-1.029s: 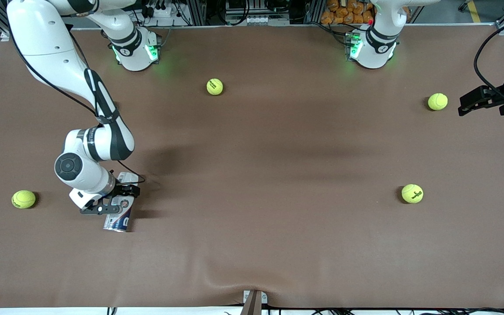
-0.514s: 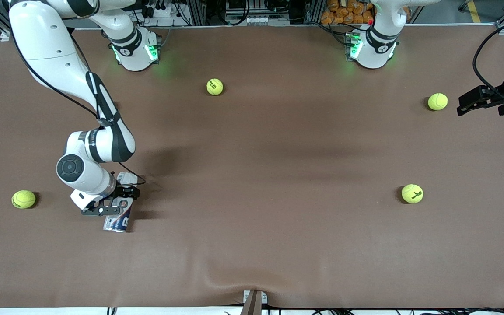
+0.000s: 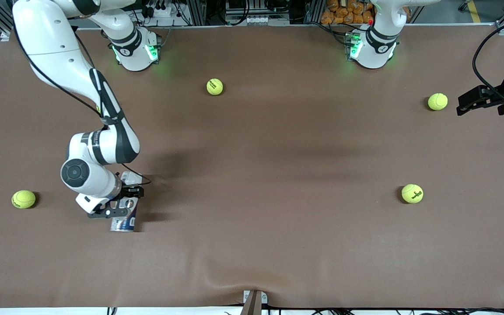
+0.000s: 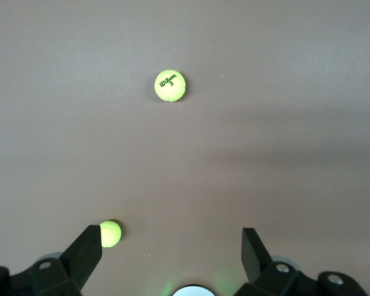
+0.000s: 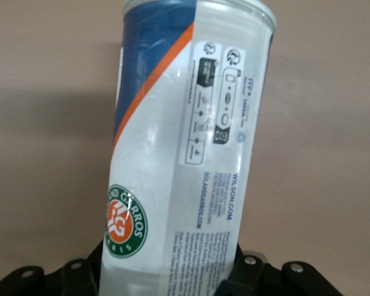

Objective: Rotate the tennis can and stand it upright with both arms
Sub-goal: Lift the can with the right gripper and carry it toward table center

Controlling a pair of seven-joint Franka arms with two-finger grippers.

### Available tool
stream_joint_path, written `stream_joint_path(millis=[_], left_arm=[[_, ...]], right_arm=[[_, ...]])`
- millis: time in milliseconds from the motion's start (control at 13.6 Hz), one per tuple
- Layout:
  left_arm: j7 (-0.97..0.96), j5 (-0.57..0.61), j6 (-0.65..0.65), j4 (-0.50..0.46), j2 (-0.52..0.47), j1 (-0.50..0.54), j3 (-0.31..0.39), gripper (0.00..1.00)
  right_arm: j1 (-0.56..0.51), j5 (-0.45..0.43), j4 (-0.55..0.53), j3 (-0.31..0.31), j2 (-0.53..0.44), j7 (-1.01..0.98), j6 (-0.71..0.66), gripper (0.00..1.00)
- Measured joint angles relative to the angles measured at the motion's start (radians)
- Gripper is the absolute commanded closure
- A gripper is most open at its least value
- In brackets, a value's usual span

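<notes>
One clear tennis can, blue-orange-white label.

- My right arm reaches from its base down the table toward the front camera, elbow bent, wrist turned low over the cloth.
- My right gripper is down at the table, fingers clamped on the tennis can, which lies on its side.
- My left arm waits, its wrist out past its own end of the table.
- My left gripper hangs above the table edge, fingers spread wide, holding nothing.
</notes>
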Motion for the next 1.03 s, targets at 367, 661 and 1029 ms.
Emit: stream_joint_path(millis=[367,661,1029], left_arm=[[0.000,0.000,-0.001,-0.002,0.026,0.001,0.001,0.00],[0.000,-0.006,-0.001,-0.003,0.074,0.000,0.000,0.00],[0.027,-0.009,-0.001,0.010,0.078,0.004,0.001,0.00]], right_arm=[[0.206,-0.001,0.198,0.004,-0.013,-0.017,-0.184,0.31],[0.355,-0.040,0.228,0.005,-0.012,-0.098,-0.192,0.30],[0.521,-0.148,0.228,0.005,-0.005,-0.268,-0.192,0.30]])
